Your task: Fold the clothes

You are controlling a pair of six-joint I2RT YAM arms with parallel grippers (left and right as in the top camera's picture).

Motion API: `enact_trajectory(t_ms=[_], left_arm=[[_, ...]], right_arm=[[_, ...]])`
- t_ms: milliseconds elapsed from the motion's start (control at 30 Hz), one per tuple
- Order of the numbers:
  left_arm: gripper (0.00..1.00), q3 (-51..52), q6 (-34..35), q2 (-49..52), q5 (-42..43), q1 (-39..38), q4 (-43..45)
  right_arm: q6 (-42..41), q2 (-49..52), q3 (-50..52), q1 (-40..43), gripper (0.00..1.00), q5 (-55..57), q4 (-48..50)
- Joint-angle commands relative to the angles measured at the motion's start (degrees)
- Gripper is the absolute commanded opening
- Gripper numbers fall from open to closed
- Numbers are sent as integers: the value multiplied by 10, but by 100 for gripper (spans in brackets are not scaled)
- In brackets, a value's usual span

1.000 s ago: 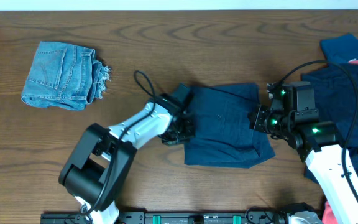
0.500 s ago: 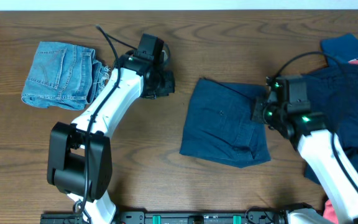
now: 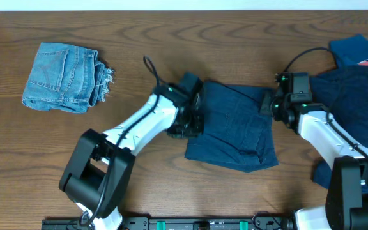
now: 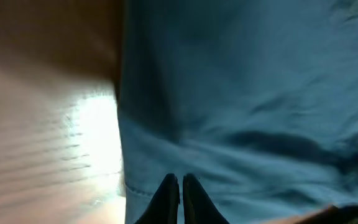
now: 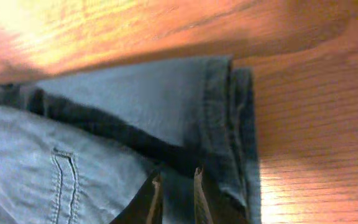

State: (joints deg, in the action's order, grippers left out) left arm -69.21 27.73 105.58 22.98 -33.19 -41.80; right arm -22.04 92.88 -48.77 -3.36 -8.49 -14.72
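Navy shorts [image 3: 232, 131] lie edge-flanked by left gripper [image 3: 192, 120] and right gripper [image 3: 265, 107].

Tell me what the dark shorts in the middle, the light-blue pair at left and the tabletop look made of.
Dark shorts: matte navy woven cloth, likely cotton; stitched seams, soft creases. Light-blue pair: faded denim, going by its frayed hem. Tabletop: wood or wood-look laminate; brown grain lines, slight sheen.
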Motion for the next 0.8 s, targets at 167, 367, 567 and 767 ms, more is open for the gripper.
enact_trajectory(t_ms=[167,367,567,767], left_arm=[[7,134,146,-4,4,6,146],[7,150,126,-2,-80,68,209],[7,104,-23,-4,-43,137,226],[11,6,-89,-15,-41,145,82]], right_arm=[[55,-81,-3,38,21,-30,-41],[75,-84,-2,29,23,-42,-89],[80,-37,-2,25,28,-37,-38],[89,47,-2,26,29,-40,42]])
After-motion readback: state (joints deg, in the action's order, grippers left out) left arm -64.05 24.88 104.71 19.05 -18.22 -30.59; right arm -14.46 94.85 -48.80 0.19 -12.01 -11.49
